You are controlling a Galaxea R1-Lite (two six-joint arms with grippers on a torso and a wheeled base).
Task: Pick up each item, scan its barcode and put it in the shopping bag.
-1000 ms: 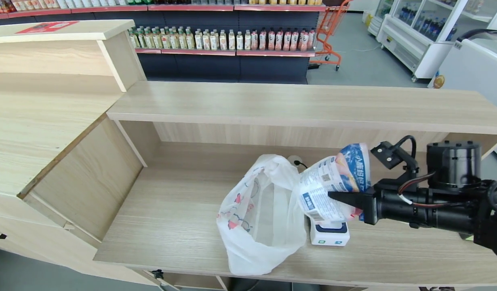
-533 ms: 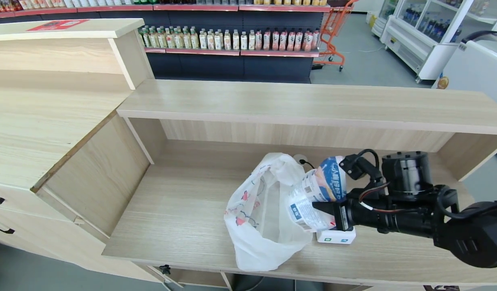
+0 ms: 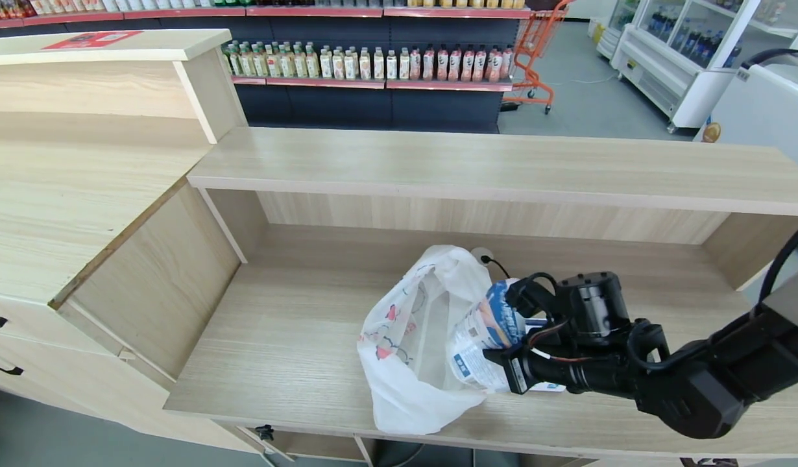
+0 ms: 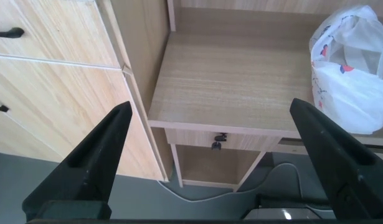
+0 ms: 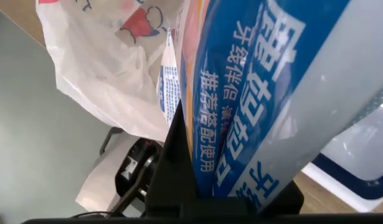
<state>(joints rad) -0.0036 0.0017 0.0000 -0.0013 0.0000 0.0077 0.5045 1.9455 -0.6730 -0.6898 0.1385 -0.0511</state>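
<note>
A blue, white and orange dental floss packet (image 3: pixel 484 327) is tilted against the right rim of the white shopping bag (image 3: pixel 405 363), its lower end over the bag's mouth. My right gripper (image 3: pixel 499 357) is shut on the packet from the right side. In the right wrist view the packet (image 5: pixel 253 81) is pinched in the right gripper (image 5: pixel 228 186), with the bag (image 5: pixel 110 56) just beyond. The white scanner (image 3: pixel 549 387) lies on the counter under the right wrist. My left gripper (image 4: pixel 210 168) hangs open off the counter's front left, with the bag (image 4: pixel 350 68) far from it.
The wooden counter (image 3: pixel 289 350) has a raised shelf (image 3: pixel 490 165) behind and a side panel (image 3: pixel 159 285) on the left. A cable socket (image 3: pixel 483 255) sits behind the bag. Drawers (image 4: pixel 48 93) stand beside the left gripper. Free counter surface lies left of the bag.
The head camera shifted after the first frame. My right gripper has carried the packet down and leftward, from above the scanner to the bag's right rim.
</note>
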